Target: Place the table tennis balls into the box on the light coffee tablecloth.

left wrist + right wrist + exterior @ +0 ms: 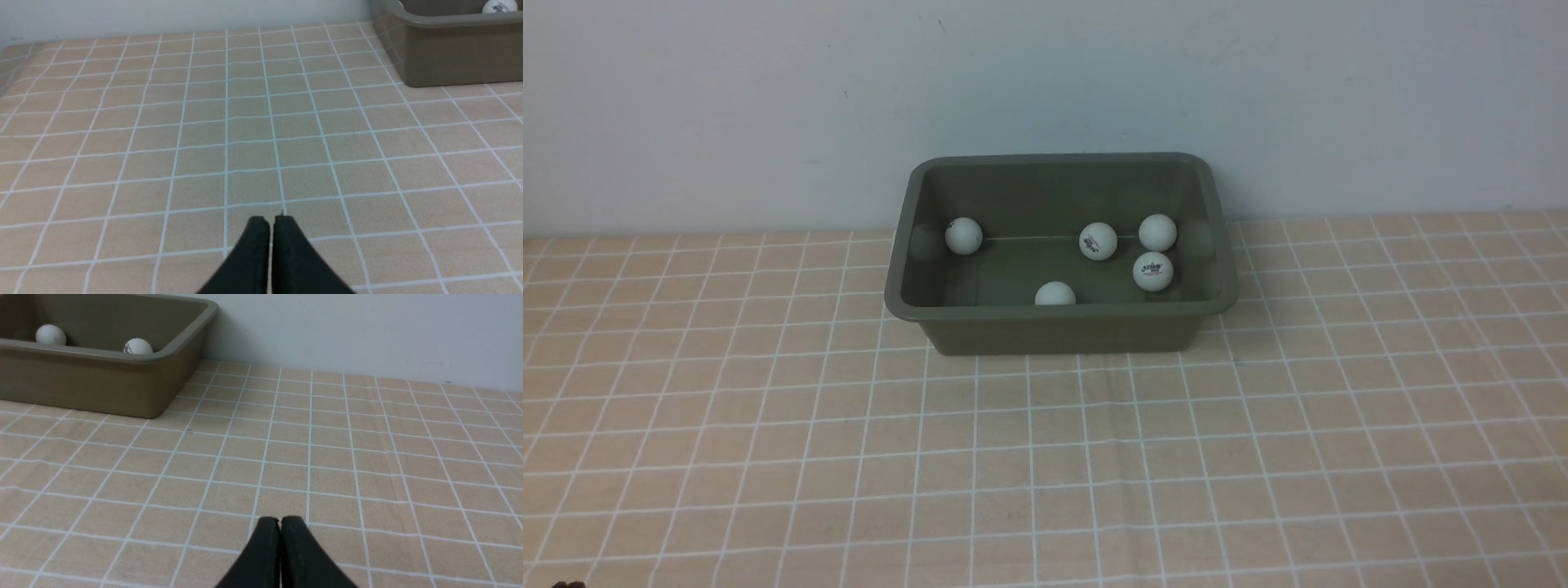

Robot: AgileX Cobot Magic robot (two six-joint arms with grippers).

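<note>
The olive-green box point(1058, 331) stands on the light coffee tablecloth point(1045, 457) near the back wall. Several white table tennis balls lie inside it: one at the left point(964, 236), one at the front wall point(1054, 294), others at the right point(1153, 271). Neither arm shows in the front view. My left gripper point(271, 220) hangs shut over bare cloth, with the box point(453, 61) far off and one ball point(498, 6) showing over its rim. My right gripper point(280, 521) is shut over bare cloth too, away from the box point(102, 381), where two balls point(138, 346) show.
A pale wall point(1045, 98) rises right behind the box. The gridded cloth spreads to both sides and toward the front edge. A small dark bit point(568, 584) shows at the lower left corner of the front view.
</note>
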